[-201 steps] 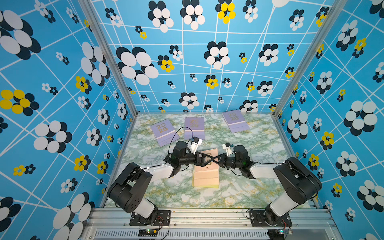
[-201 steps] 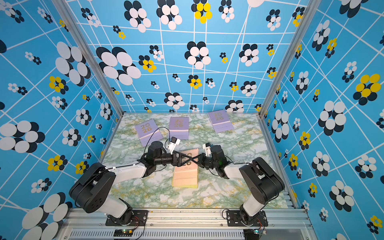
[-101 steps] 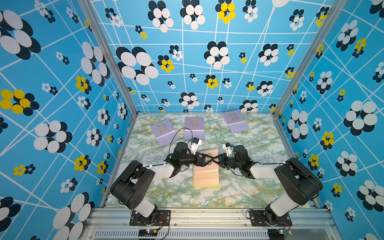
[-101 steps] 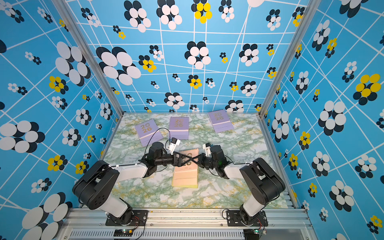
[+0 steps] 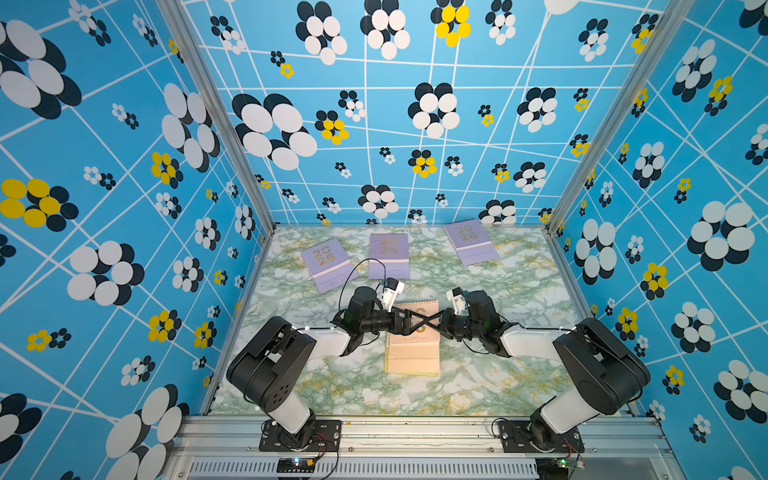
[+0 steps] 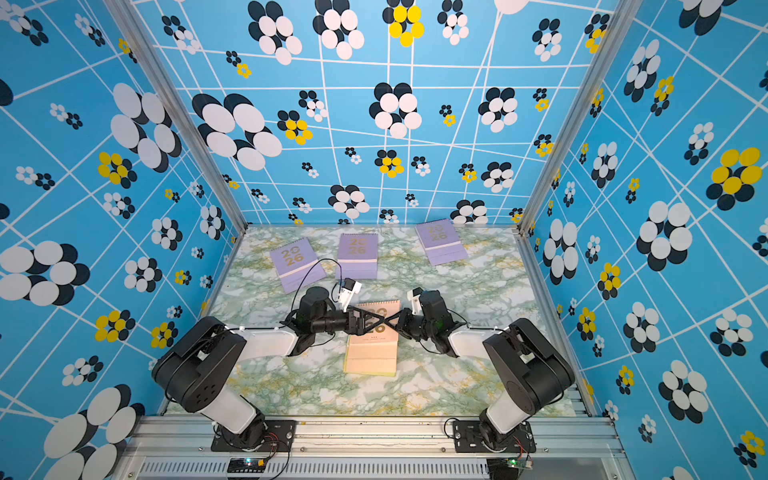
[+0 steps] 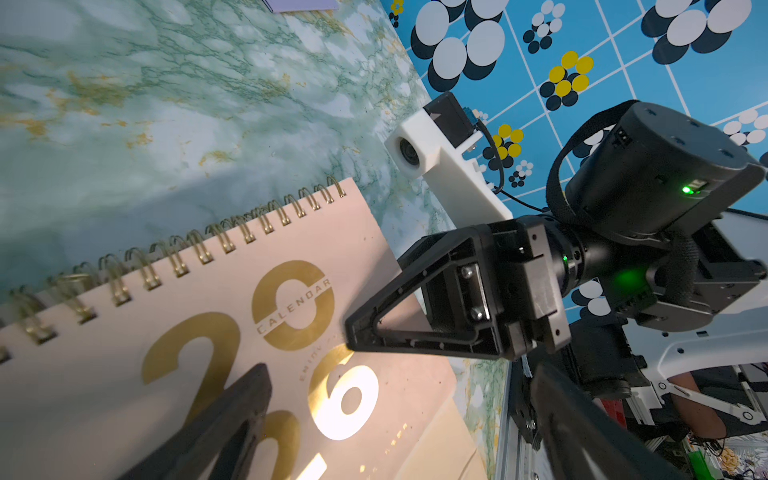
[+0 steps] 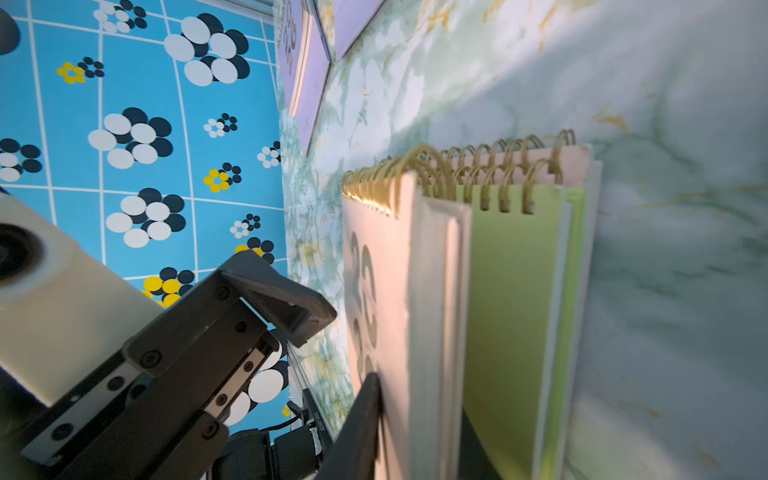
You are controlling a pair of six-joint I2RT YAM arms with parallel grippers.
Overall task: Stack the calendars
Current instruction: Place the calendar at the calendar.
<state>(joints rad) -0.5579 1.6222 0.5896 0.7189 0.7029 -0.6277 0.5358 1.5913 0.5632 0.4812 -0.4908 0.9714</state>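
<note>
In both top views your left gripper [image 5: 409, 325] and right gripper [image 5: 436, 323] cross over the centre pile [image 5: 413, 357]. Its long axis runs front to back, spiral far, and three lilac calendars [image 5: 388, 255] lie beyond, near the back wall [image 5: 415, 124] (two nearer the left arm, I'd judge). The left wrist view shows the left gripper spread wide above the peach top calendar [image 7: 208, 332]; in the right wrist view the right gripper straddles that calendar's edge, one finger [image 8: 365, 415] on its cover, and you cannot tell whether it pinches.

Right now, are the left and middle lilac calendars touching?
Apart. In both top views a strip of marble table shows between the left calendar and the middle calendar.
</note>
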